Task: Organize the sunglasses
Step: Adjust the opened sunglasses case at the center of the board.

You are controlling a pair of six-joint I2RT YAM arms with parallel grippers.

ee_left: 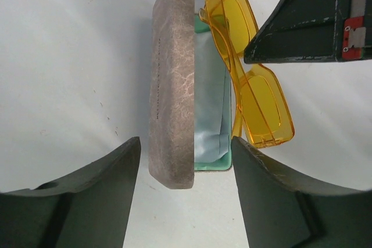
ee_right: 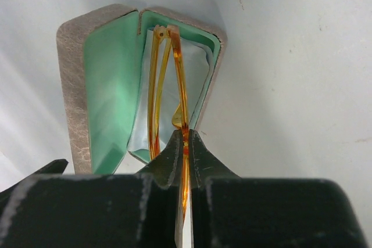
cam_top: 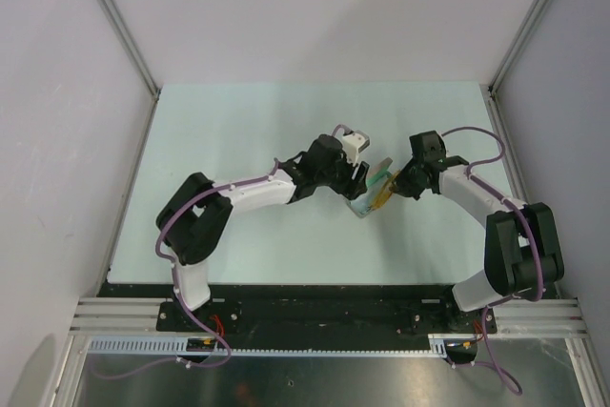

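**Top view.** Both arms reach inward to the middle of the pale surface [cam_top: 238, 140]. There the left hand [cam_top: 356, 178] and right hand [cam_top: 398, 186] meet over the open, speckled case [cam_top: 364, 207]. The orange sunglasses [cam_top: 382, 197] sit between the two hands at the case. The objects are small in this view, so contact between sunglasses and case is probable but not certain.

**Left wrist view.** The left hand is spread wide, with its fingers [ee_left: 87, 201] on either side of the case's near end, and it grips nothing. The lid stands on edge, and a light blue cloth [ee_left: 210, 97] lies in the teal-lined tray. The sunglasses tilt over the tray's open side.

**Right wrist view.** The right hand is pinched tight on the thin orange frame. It holds the folded sunglasses on edge over the cloth, above the open case.
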